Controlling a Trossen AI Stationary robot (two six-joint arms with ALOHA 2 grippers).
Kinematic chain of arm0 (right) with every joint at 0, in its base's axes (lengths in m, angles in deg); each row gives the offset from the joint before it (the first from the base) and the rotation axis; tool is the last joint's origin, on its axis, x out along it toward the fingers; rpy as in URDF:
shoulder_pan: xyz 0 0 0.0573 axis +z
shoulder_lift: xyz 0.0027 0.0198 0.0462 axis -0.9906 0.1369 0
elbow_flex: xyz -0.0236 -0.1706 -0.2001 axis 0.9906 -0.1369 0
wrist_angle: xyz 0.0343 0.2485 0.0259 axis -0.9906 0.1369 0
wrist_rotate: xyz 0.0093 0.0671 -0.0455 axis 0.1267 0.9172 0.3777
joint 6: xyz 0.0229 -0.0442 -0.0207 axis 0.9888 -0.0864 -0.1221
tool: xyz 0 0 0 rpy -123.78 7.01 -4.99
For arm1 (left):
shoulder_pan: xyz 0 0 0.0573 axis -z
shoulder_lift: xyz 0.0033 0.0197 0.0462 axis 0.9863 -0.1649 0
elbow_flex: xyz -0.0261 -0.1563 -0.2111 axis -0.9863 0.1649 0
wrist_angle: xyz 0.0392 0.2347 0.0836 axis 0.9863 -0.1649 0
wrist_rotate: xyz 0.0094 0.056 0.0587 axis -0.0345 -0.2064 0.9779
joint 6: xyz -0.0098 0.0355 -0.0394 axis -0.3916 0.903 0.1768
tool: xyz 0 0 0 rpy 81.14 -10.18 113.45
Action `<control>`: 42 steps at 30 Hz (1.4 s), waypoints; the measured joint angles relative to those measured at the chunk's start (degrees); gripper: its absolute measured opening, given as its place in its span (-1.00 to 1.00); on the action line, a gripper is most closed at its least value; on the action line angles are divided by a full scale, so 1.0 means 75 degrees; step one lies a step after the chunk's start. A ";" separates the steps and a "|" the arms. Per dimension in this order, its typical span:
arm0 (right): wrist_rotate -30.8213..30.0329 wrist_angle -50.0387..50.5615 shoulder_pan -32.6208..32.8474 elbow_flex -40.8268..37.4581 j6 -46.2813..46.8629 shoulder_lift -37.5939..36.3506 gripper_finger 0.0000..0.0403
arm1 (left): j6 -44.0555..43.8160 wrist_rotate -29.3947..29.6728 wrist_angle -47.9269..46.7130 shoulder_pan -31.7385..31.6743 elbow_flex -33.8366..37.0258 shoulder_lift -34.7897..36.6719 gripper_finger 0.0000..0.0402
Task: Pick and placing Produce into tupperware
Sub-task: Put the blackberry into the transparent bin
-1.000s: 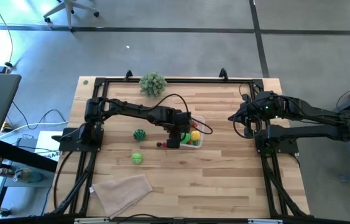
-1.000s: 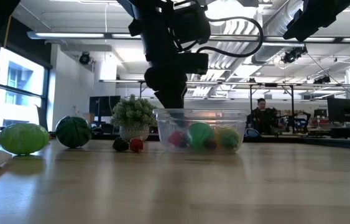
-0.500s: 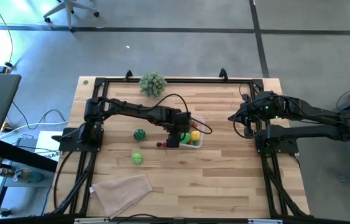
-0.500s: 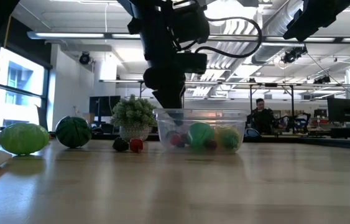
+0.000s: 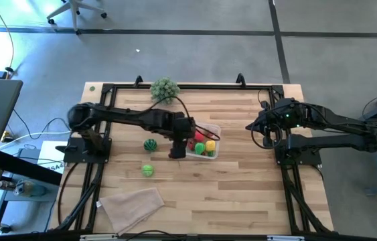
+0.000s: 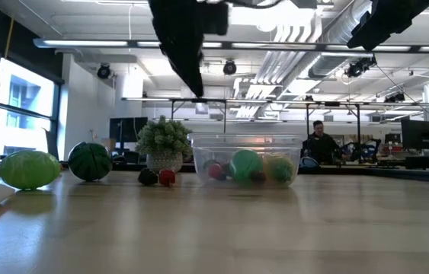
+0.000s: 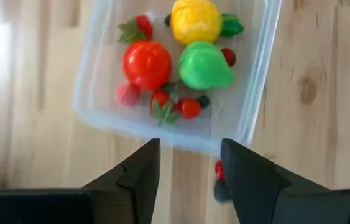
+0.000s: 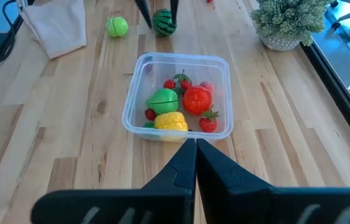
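My left gripper part open, empty, above tupperware 9 o'clock edge. Right gripper closed, parked bench 3 o'clock.

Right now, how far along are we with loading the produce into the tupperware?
Done: the tupperware already holds a red tomato, a green piece, a yellow piece and small red berries.
In hand: nothing. The left gripper hangs open and empty above the tub; the right gripper waits shut.
Left: the striped green ball, the light green ball and two small pieces beside the tub.
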 joint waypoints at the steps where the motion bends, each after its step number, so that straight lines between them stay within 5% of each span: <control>1: 0.0000 0.0001 -0.0001 0.0000 0.0000 -0.0003 -0.99 | -0.0141 0.0124 -0.0127 0.0067 0.0036 0.0157 -0.22; 9: 0.0000 0.0001 -0.0003 0.0000 0.0000 -0.0003 -0.99 | -0.0958 0.0779 0.0811 0.0577 0.1677 0.1418 -0.22; 16: 0.0000 0.0012 -0.0002 0.0000 0.0000 0.0000 -0.99 | -0.1153 0.0472 0.4569 0.0601 0.5130 0.2514 -0.22; 20: 0.0000 0.0001 -0.0003 0.0000 0.0000 -0.0003 -0.99 | -0.1472 0.0305 0.5665 0.0606 0.6134 0.2731 -0.22; 42: 0.0000 0.0001 -0.0003 0.0000 0.0000 -0.0003 -0.99 | -0.1751 -0.0006 0.6690 0.0770 0.6605 0.1838 -0.22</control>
